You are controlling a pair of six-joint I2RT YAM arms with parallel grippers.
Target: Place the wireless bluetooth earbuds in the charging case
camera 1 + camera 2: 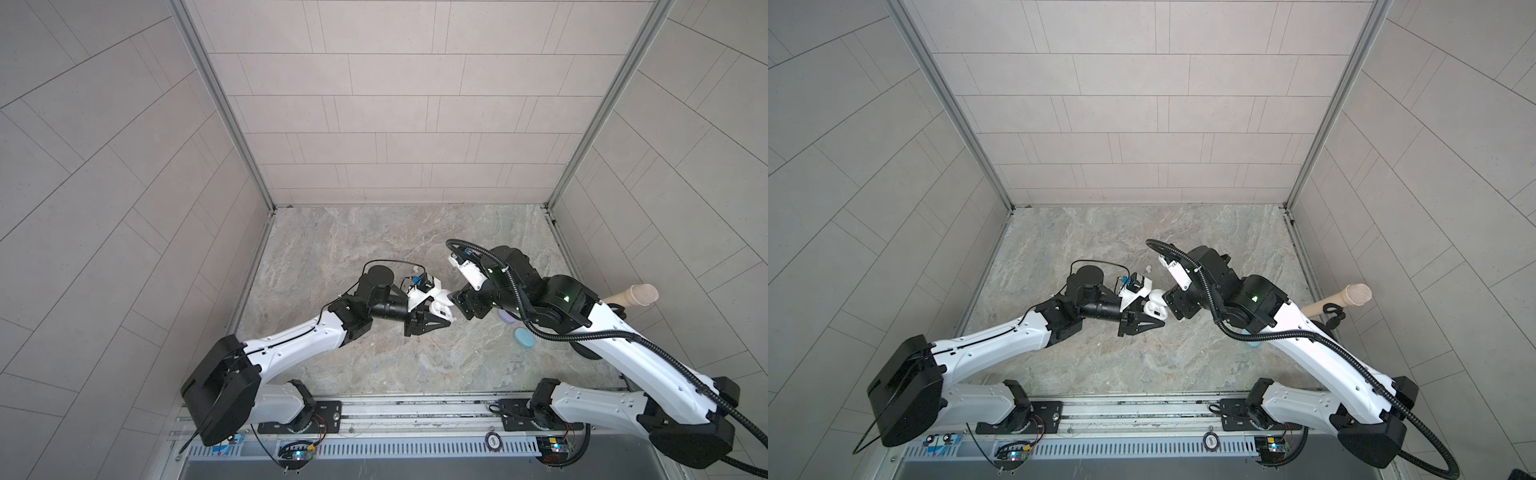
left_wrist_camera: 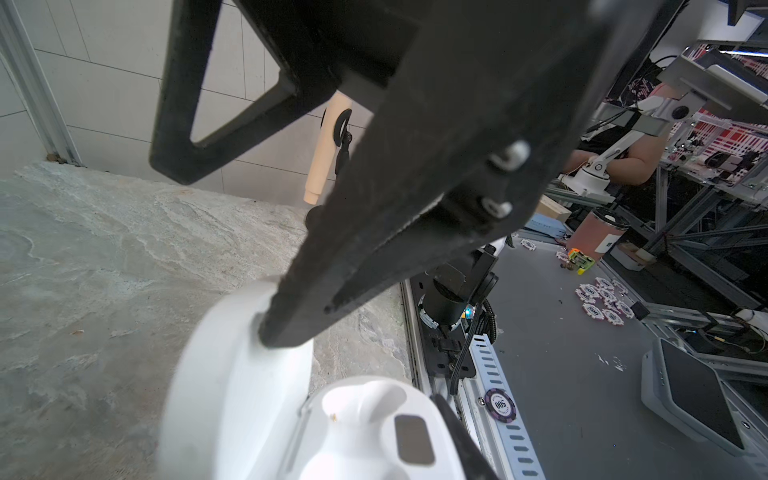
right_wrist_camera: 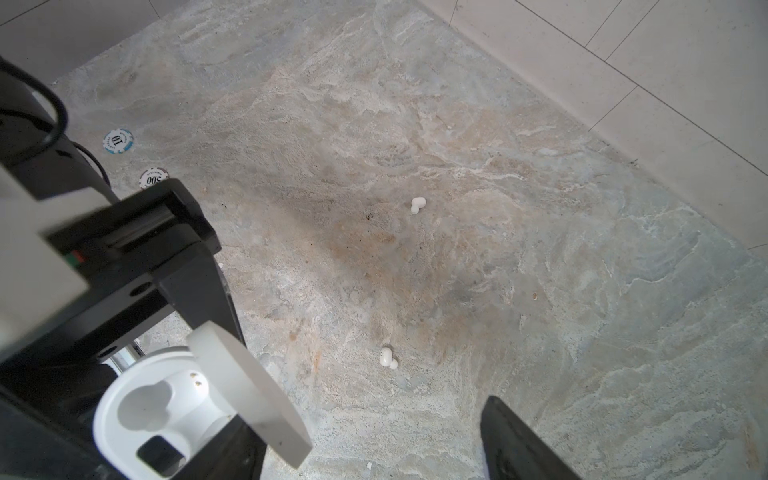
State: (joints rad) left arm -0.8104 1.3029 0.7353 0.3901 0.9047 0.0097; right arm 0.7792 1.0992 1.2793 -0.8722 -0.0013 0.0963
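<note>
Left gripper (image 1: 444,309): clamped on the white oval plastic charging case (image 3: 162,395), with the lid hinged open and both moulded wells empty. In the left wrist view one finger seems to bear on the outside of the lid, not on the body.

Right gripper (image 1: 460,306): jaws apart with nothing between them, hanging just beside the case.

Task's things: a small white rounded plastic earbud (image 3: 387,357) lies loose on the veined grey stone tabletop (image 3: 540,208), apart from the case. A second white earbud (image 3: 418,205) lies farther out. Neither is seated.

What could go wrong, as I judge it:
- The buds are tiny, smooth and rounded. An off-centre pinch could squirt one sideways across the stone, or roll it under an arm.
- With the two grippers this close, a careless swing of the right one could knock the lid or twist the case in its hold.
- If the left finger does press on the lid, any slip may fold it shut over the wells (then nothing goes in).
- Each well is shaped for one bud. A bud brought in turned wrong would perch on the rim and drop off.
- A lilac pebble-shaped case (image 1: 507,319) and a light blue pebble-shaped case (image 1: 524,337) sit under the right arm and could be nudged on its return.
</note>
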